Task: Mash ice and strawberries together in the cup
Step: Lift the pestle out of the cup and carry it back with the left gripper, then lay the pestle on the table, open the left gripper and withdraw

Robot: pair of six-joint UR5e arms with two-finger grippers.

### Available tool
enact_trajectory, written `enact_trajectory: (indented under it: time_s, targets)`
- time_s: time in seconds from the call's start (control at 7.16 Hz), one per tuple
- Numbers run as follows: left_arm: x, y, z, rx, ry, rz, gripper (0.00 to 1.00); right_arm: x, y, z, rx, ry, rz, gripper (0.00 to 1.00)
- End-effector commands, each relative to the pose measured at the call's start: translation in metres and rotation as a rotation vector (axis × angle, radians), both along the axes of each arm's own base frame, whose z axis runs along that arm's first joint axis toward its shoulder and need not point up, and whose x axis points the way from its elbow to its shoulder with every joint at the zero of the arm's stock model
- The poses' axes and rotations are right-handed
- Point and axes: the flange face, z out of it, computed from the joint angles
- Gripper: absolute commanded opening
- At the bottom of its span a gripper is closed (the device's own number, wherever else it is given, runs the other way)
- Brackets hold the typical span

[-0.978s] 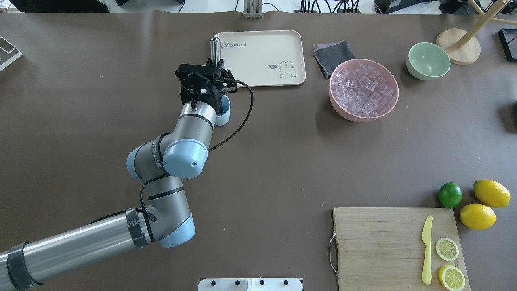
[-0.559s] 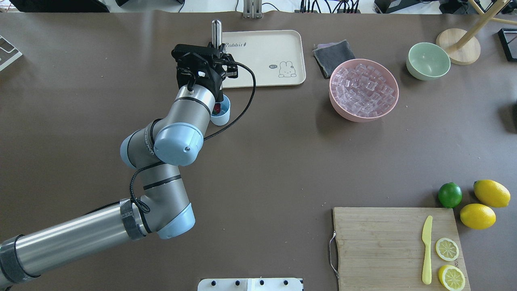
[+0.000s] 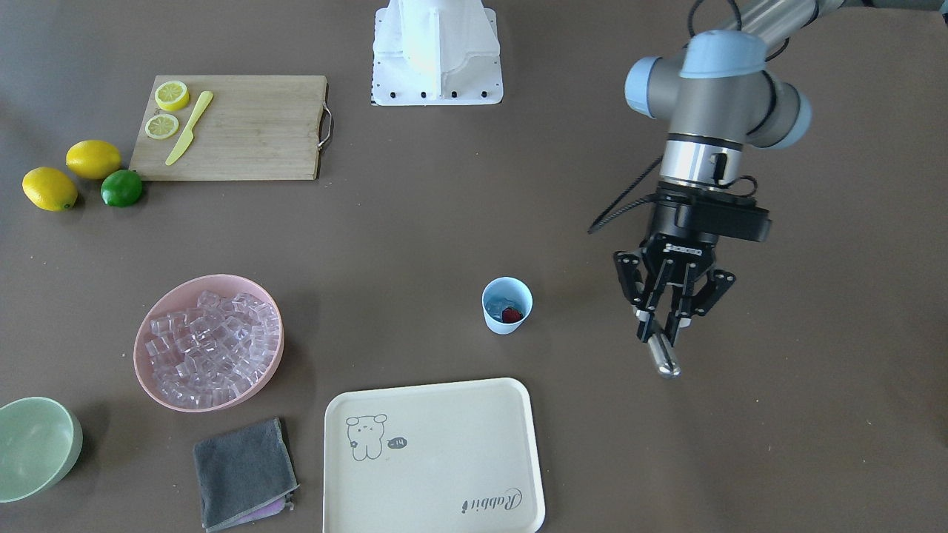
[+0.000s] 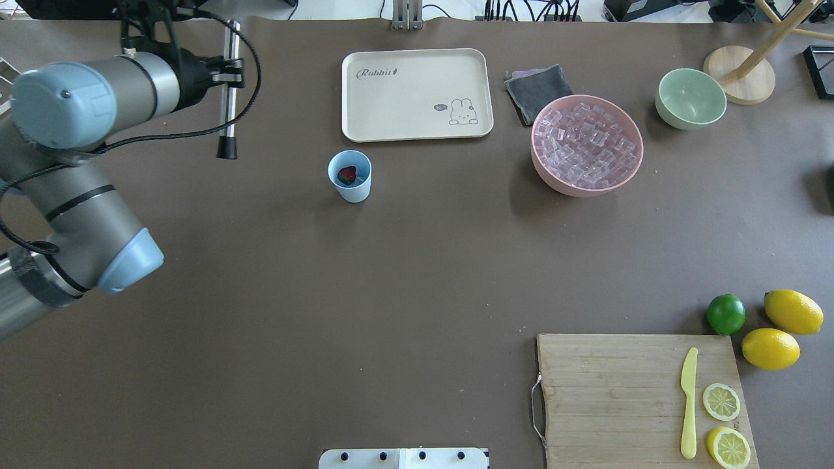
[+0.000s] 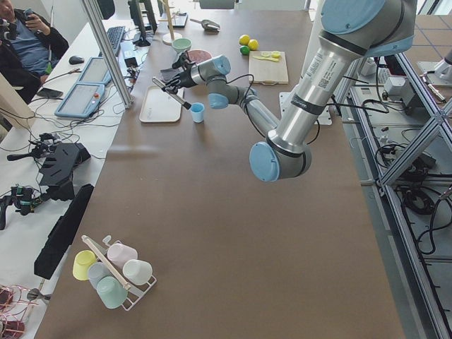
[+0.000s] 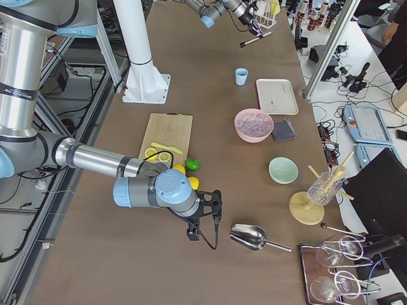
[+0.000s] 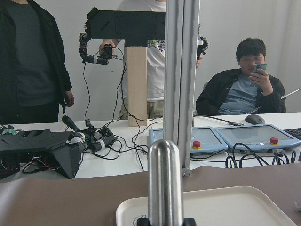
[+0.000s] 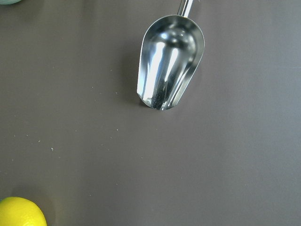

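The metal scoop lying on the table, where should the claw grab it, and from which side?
Take the scoop by its thin straight handle, coming down from above with the claw closing across the handle. The scoop lies flat on the table, open side up, so the handle is clear all round, while the bowl looks too wide, rounded and slick to pinch.

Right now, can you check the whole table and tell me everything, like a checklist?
Surface: brown table, tiny specks by the scoop.
Job's things: strawberry in the blue cup; ice in the pink bowl.
Clutter: tray, cloth, green bowl, board, knife, lemons, lime.
Hands: left hand shut on the masher, apart from the cup; right hand open and empty.
Cables: black cable along the left arm.
Surroundings: people beyond the table.
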Motion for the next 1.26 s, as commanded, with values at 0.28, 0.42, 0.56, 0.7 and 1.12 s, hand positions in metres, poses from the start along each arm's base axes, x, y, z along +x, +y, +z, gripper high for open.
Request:
enact_trajectory:
  time_s: [0.28,0.42,0.56,0.7,1.12]
  targets:
    - [-0.061,0.068,0.207,-0.386,-0.065,0.243,0.22,0.001,-0.001,0.003,-0.007,0.006,0.0,0.99]
    - [-0.075,0.087,0.237,-0.354,-0.091,0.271,0.24,0.0,-0.002,0.003,-0.008,-0.001,-0.001,0.99]
    - [-0.079,0.091,0.248,-0.357,-0.105,0.275,0.25,0.001,-0.004,0.006,-0.011,-0.002,-0.001,0.99]
    - [-0.08,0.092,0.258,-0.376,-0.112,0.264,0.36,0.001,-0.005,0.007,-0.012,0.005,0.0,0.99]
    - [-0.075,0.085,0.255,-0.37,-0.112,0.263,0.98,0.002,-0.004,0.006,-0.008,0.003,0.003,0.99]
